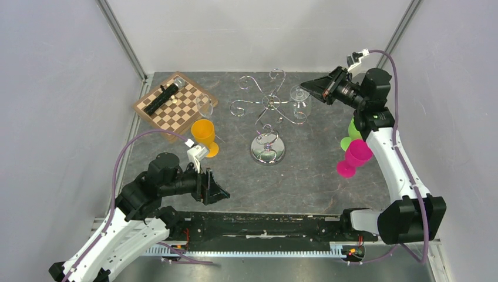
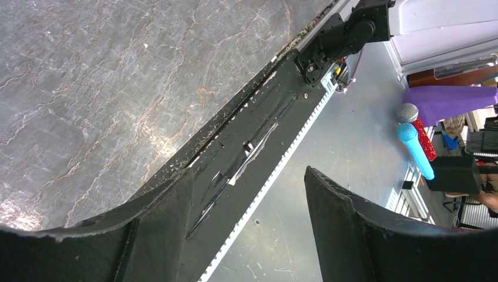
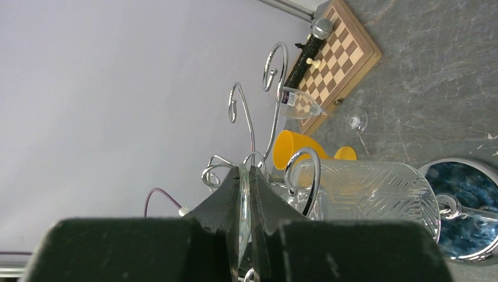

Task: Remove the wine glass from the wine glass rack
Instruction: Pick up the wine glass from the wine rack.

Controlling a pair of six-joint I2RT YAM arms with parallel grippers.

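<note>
Partly hidden, the wine glass (image 3: 376, 194) foot is pinched by the right pincer (image 3: 245, 176); left pincer (image 2: 248, 176) spread.

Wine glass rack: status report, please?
Left gripper open, away. Right gripper shut on wine glass foot. Glass hangs from rack; scroll arm crosses bowl.

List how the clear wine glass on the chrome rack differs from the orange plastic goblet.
The clear patterned wine glass is see-through; the orange plastic goblet is opaque. The wine glass hangs bowl-down on the chrome rack; the goblet stands on the table. The right hand is shut on the wine glass's foot; no hand touches the goblet. Both are footed.
</note>
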